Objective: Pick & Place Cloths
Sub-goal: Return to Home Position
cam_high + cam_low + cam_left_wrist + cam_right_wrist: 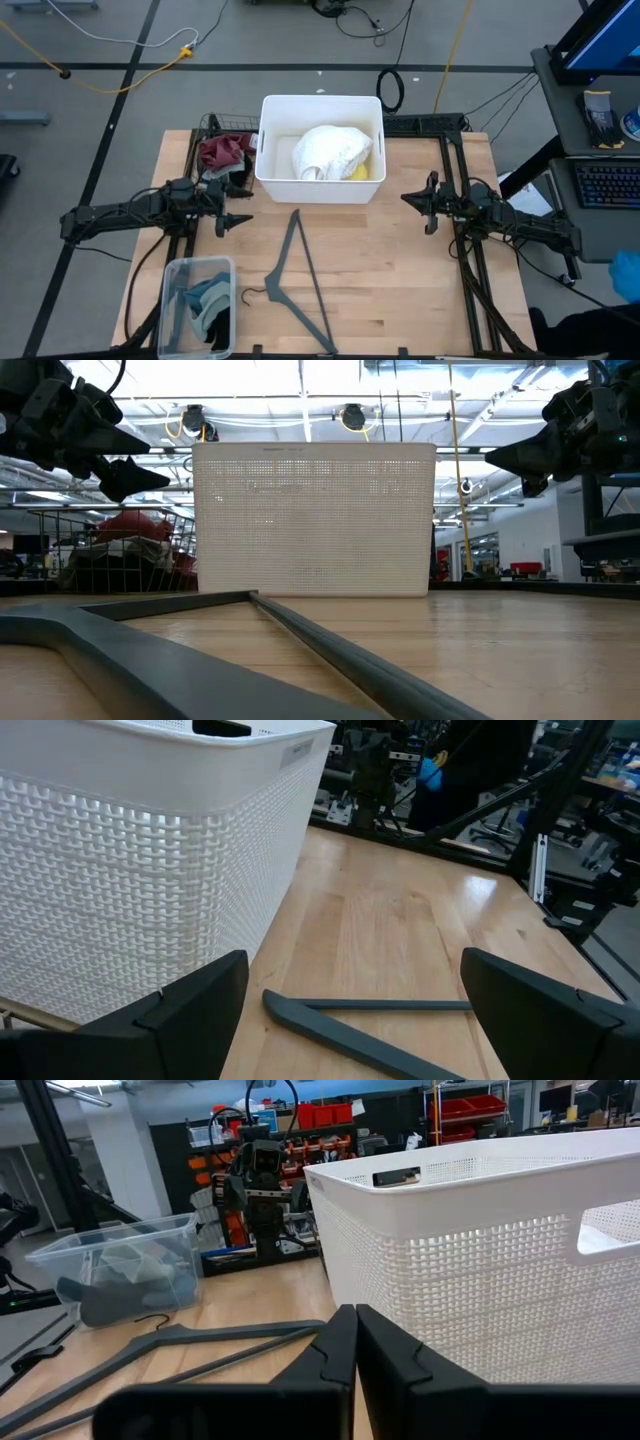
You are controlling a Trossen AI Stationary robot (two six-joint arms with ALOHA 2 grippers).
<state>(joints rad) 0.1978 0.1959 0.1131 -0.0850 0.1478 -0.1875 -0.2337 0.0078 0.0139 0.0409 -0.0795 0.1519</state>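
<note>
A white cloth (330,150) and a yellow one (360,172) lie inside the white perforated basket (262,140) at the table's far middle. A maroon cloth (222,150) sits in a wire basket at the far left. Teal, grey and dark cloths (208,305) lie in a clear bin (172,275) at the near left. My left gripper (243,207) hovers open, left of the white basket's near corner. My right gripper (405,199) hovers shut to the basket's right. Both are above the table and hold nothing.
A thin dark grey hanger (295,270) lies flat on the wood between the arms, its hook toward the clear bin. The white basket (315,520) stands tall between the grippers. Bare wood shows on the table's right half. A desk with a keyboard stands beyond the right edge.
</note>
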